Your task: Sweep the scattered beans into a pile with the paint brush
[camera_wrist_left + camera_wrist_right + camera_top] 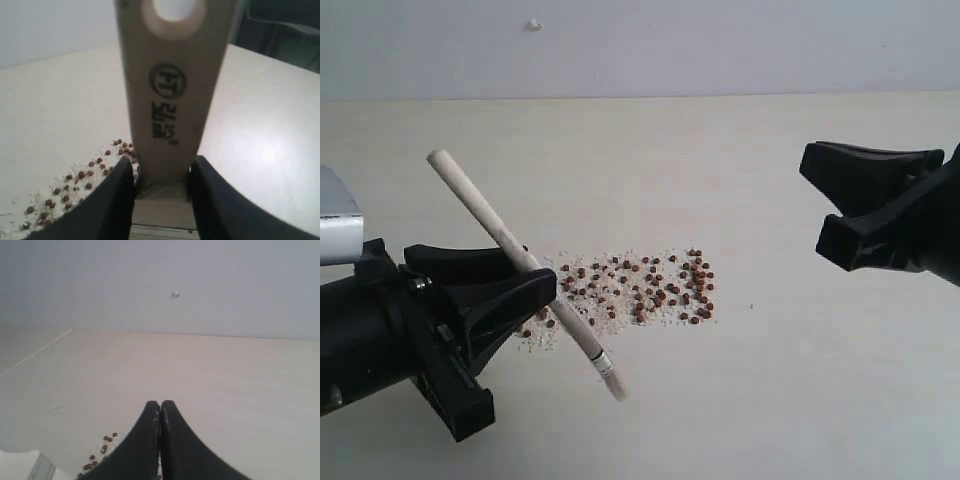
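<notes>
small round reddish-brown beans (650, 290) strewn in a loose band over pale gritty crumbs (620, 315) on the smooth cream table (770, 380), nearly all to the right of the paint brush (500, 235), a few just left of it. brush edge-on, long axis slanting from handle tip at upper left down to the pale bristle end in front of the band's middle, flat cream wood clamped at the handle by the left gripper (535, 272). right gripper (160, 407) pinched shut on nothing, well apart at the right; likely to open next and come in toward the brush.
</notes>
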